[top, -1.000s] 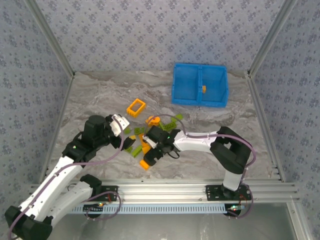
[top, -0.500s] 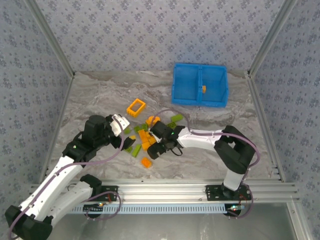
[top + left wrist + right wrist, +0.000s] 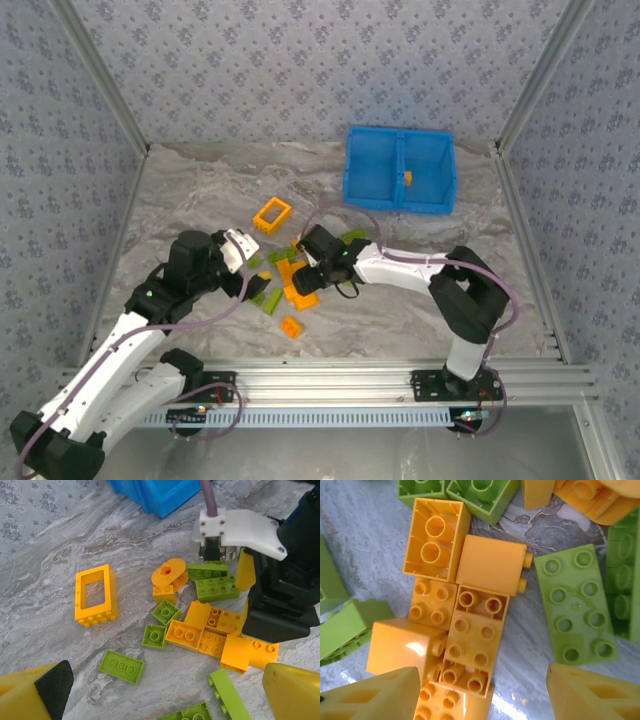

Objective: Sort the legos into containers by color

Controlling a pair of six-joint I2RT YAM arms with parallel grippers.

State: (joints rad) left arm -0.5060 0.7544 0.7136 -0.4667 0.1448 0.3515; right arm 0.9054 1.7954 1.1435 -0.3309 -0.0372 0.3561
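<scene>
One open orange frame [image 3: 271, 215] is seen lying with its opening upward on the marbled table [image 3: 190, 190], apart from the other legos. Near it, on the side toward the right arm, one round orange piece [image 3: 169, 572] is found touching a small orange brick [image 3: 164, 595]. In the left wrist view, seven lime green bricks [image 3: 217, 587] can be counted around the pile. About six orange bricks [image 3: 184, 635] are packed against one another, nearer the arm bases than the frame. One lone orange brick [image 3: 292, 327] is left well apart from the frame, on its near side.

The blue bin [image 3: 375, 200] is set well beyond the frame, toward the far right. Two compartments are formed by its centre divider, and one orange piece [image 3: 407, 179] is held in the right one, against the divider.

The right gripper [image 3: 484, 695] is poised over the packed orange bricks, fingers spread, nothing grasped. The left gripper [image 3: 164, 692] is likewise spread wide and empty, near the frame's near side.
</scene>
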